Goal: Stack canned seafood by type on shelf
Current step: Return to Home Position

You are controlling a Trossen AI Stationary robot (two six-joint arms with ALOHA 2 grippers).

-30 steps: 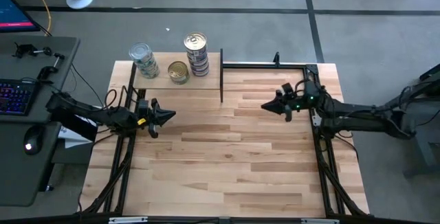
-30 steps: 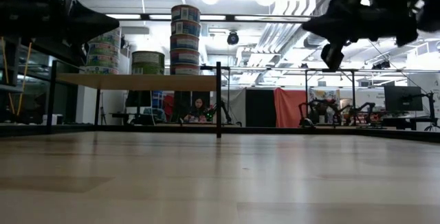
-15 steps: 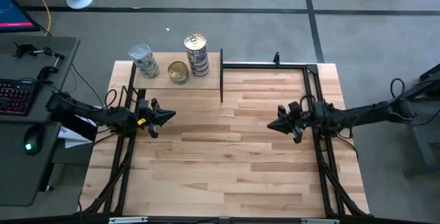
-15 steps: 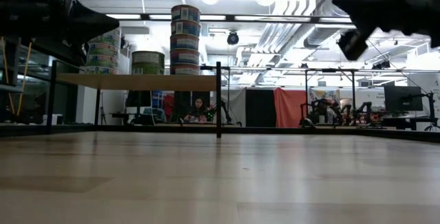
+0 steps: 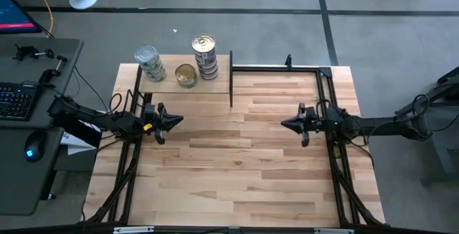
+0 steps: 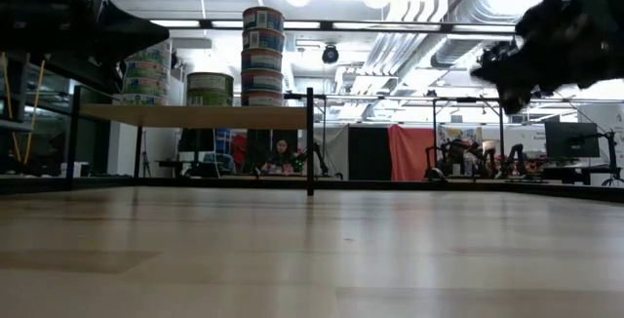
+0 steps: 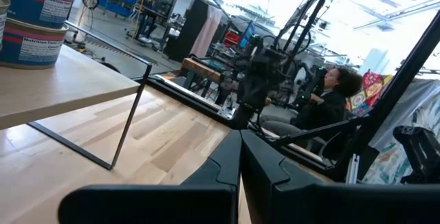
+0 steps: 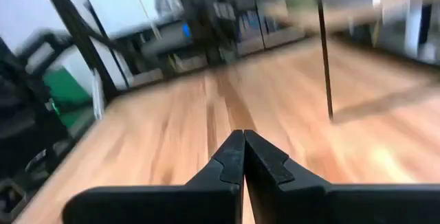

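Presently all the canned seafood stands on the shelf, at the table's far left corner. It makes three stacks of short round tins with metal lids that catch the light.
- Tallest stack: blue-white paper labels and a dull gold lid, nearest the shelf's right upright.
- Left stack: greenish-white labels and a silver lid, lower than the tall one.
- Middle stack: gold-topped, between the other two, lowest of the three.

The shelf is a thin, smooth board of pale wood on slim black metal rods. The low view shows it raised clear of the tabletop, which is plank-patterned light wood with a soft sheen.

Left gripper hovers above the table's left side, in front of the shelf, pointing inward. Its matte black fingers are pressed together, holding nothing and touching nothing.

Right gripper hovers over the right side, pointing inward toward the left one, well apart from the shelf. Its fingers are likewise pressed flat together and empty.

Against one second ago, the right gripper has drawn back from the shelf's right end, and its arm now lies straighter across the table's edge. Half a second ago it sat slightly nearer the table's front. The left gripper and all three stacks are unchanged.
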